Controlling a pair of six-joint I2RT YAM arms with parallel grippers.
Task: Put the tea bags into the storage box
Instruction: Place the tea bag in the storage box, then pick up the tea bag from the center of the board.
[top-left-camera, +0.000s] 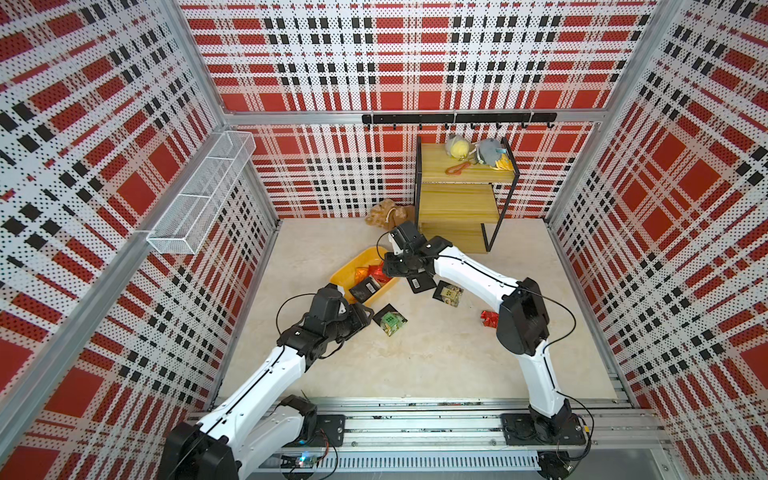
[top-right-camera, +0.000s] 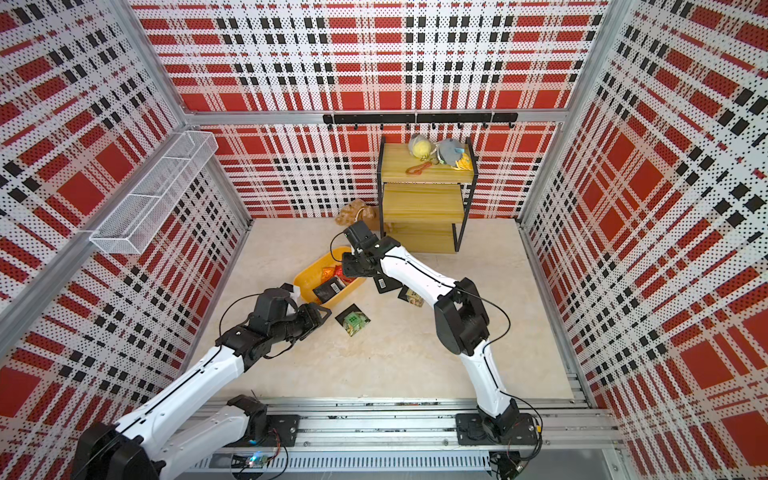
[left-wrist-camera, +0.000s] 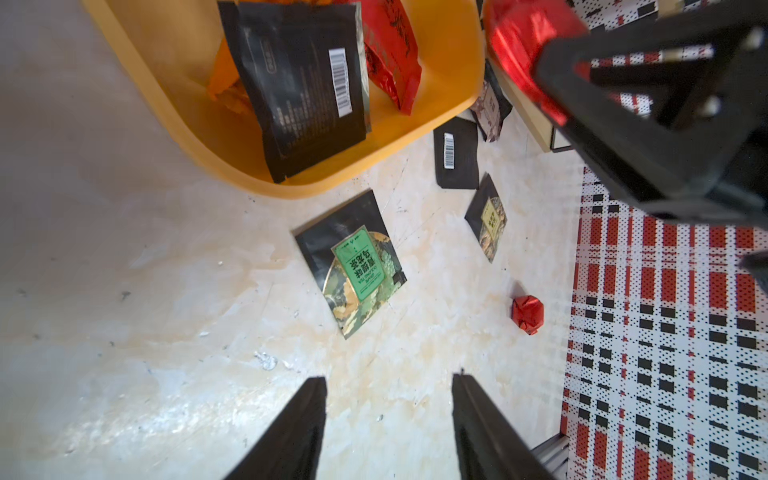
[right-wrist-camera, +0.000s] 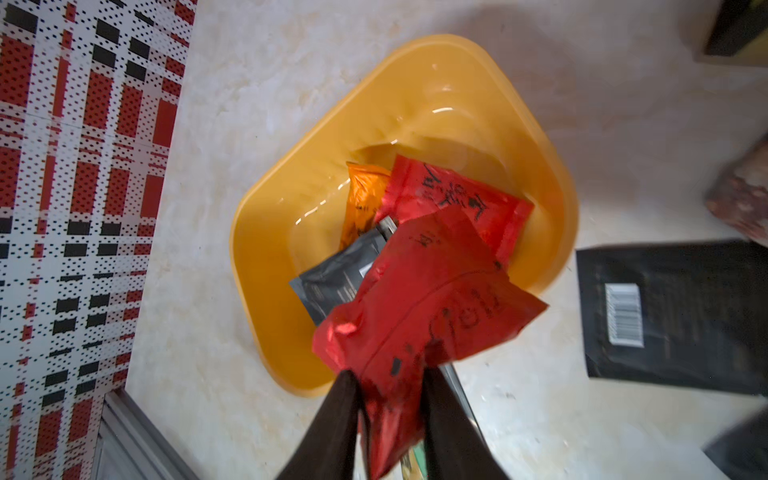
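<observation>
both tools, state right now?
Left tool: open, empty.
Right tool: closed, holding a red tea bag.

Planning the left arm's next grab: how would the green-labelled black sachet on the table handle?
The green-labelled sachet lies flat, so a push probably slides it. Its glossy film looks slippery. Likely floppy: the red sachet crumples in the right gripper.

The left arm (top-left-camera: 266, 374) and right arm (top-left-camera: 469, 270) share one build: glossy white link shells between bulky black joint housings. A thin black cable runs along each white link and loops free at the elbow. Each arm is mounted on a black base plate (top-left-camera: 513, 430) with corner screws, on a silver rail (top-left-camera: 415, 424) along the near edge. The left gripper (left-wrist-camera: 388, 377) and right gripper (right-wrist-camera: 390, 374) have flat, matte black, tapering fingers (left-wrist-camera: 291, 428).
</observation>
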